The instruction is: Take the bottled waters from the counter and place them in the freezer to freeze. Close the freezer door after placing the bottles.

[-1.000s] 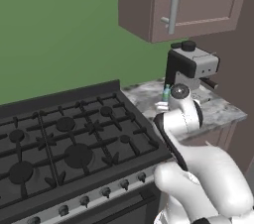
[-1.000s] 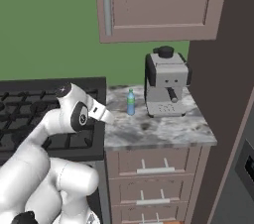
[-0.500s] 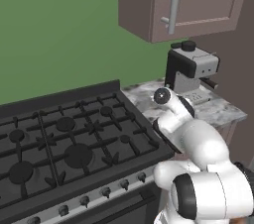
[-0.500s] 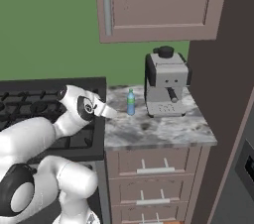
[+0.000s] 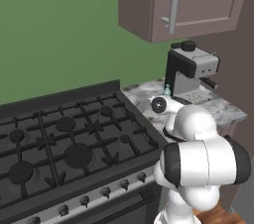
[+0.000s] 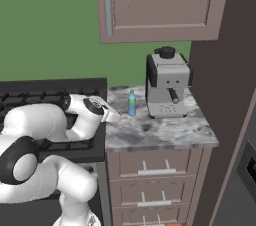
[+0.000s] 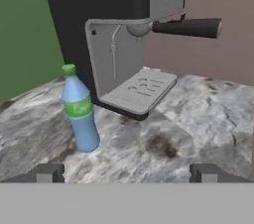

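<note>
One bottle (image 7: 80,111), upright just left of coffee machine (image 7: 124,34) on counter (image 7: 183,134). Likely light, smooth, tippy; best gripped mid-body. Claw (image 7: 126,172) wide, empty.

Green-capped blue bottle (image 7: 79,111) stands upright on marbled counter (image 7: 188,134), label green.

Base views flank the counter (image 6: 165,135); hand view seemingly skims it.

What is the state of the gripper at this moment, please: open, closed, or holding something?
Gripper: open and holding nothing; its fingers stand wide apart, short of the bottle on the counter.
</note>
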### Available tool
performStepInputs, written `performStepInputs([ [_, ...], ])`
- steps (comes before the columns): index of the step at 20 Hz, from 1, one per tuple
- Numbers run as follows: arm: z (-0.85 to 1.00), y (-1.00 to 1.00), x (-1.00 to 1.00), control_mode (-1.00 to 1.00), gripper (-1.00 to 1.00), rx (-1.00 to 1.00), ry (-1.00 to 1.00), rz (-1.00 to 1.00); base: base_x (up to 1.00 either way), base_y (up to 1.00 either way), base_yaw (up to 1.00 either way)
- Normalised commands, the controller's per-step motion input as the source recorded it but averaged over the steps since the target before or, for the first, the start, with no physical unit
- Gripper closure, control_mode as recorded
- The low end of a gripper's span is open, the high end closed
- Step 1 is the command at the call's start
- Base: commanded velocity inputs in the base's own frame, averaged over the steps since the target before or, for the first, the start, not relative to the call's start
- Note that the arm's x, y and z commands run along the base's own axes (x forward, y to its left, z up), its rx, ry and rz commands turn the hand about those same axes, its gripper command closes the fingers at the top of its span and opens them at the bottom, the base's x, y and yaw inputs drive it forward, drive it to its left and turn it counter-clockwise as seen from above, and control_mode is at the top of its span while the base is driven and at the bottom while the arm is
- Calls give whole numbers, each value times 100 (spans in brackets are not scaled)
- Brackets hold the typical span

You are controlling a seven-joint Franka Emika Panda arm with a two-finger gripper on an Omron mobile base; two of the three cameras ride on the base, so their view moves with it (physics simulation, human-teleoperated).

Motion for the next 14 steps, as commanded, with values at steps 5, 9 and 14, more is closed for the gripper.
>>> performStepInputs([
  [5, 7, 0, 46, -100, -100, 0, -18, 0, 0, 0, 0],
  [9, 4, 1, 28, -100, -100, 0, -2, 0, 0, 0, 0],
  [14, 0, 7, 13, -100, -100, 1, 0, -5, 0, 0, 0],
])
